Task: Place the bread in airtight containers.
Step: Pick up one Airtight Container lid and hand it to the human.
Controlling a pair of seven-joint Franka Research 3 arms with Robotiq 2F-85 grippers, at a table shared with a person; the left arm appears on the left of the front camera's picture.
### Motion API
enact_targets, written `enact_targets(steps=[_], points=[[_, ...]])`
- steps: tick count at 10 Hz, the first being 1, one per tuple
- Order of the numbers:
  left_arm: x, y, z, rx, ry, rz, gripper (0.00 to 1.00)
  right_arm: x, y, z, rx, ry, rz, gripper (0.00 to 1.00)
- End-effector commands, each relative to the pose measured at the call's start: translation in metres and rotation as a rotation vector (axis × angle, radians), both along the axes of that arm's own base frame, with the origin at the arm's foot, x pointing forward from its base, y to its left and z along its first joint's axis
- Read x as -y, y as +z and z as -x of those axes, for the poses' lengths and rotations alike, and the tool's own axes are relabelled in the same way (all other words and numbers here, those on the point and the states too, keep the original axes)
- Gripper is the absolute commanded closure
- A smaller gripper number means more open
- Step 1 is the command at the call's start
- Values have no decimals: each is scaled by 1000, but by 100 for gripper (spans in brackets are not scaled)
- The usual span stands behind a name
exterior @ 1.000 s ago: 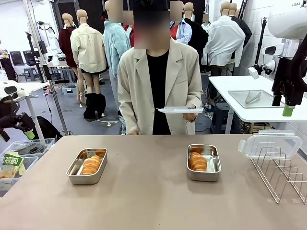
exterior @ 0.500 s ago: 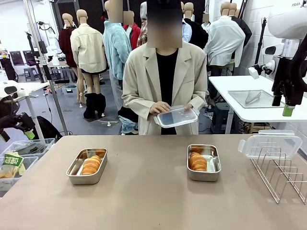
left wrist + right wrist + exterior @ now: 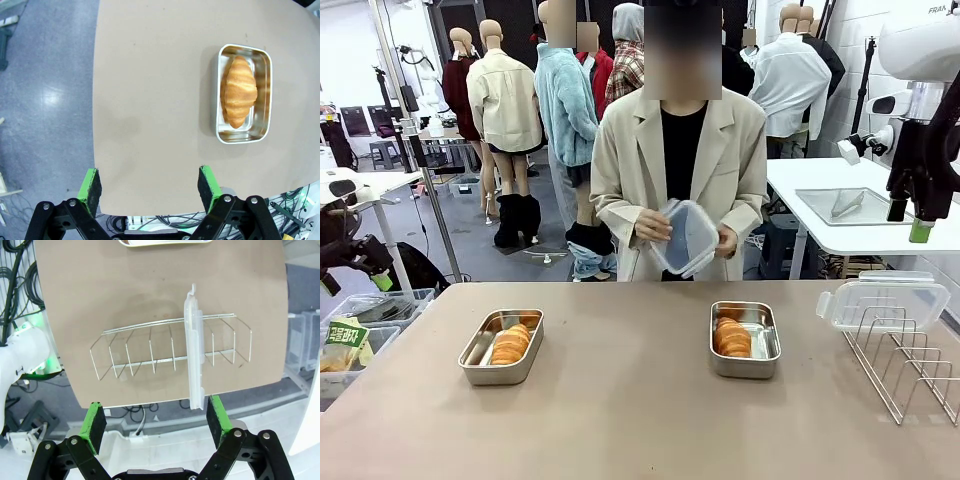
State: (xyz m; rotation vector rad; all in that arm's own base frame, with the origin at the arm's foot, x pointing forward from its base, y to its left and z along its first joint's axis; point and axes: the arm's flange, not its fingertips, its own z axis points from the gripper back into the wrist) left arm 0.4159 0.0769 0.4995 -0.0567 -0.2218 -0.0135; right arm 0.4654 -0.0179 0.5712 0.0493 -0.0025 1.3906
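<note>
Bread loading is looking done, lidding is remaining: glossy golden-brown croissants (image 3: 238, 91) are sitting in both shiny rectangular steel tins (image 3: 264, 120), one well ahead of the left gripper (image 3: 147, 182) with its wide-open empty jaws; right gripper (image 3: 156, 422) is gaping empty just short of a clear white-rimmed plastic lid (image 3: 194, 350) leaning in the wire rack (image 3: 129, 360), and the person's hand (image 3: 653, 226) is holding another.

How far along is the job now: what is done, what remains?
Done: bread in the left tin, bread in the right tin. In hand: the person holds one lid. Left: both tins lack lids; the second lid stands in the rack.
</note>
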Motion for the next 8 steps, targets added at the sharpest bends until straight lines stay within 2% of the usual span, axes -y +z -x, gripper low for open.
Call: enact_targets(steps=[1,8], points=[[0,0,1,9,17,-4,0,1,2,-2,-4,10,-2,0],[0,0,1,9,17,-4,0,1,2,-2,-4,10,-2,0]])
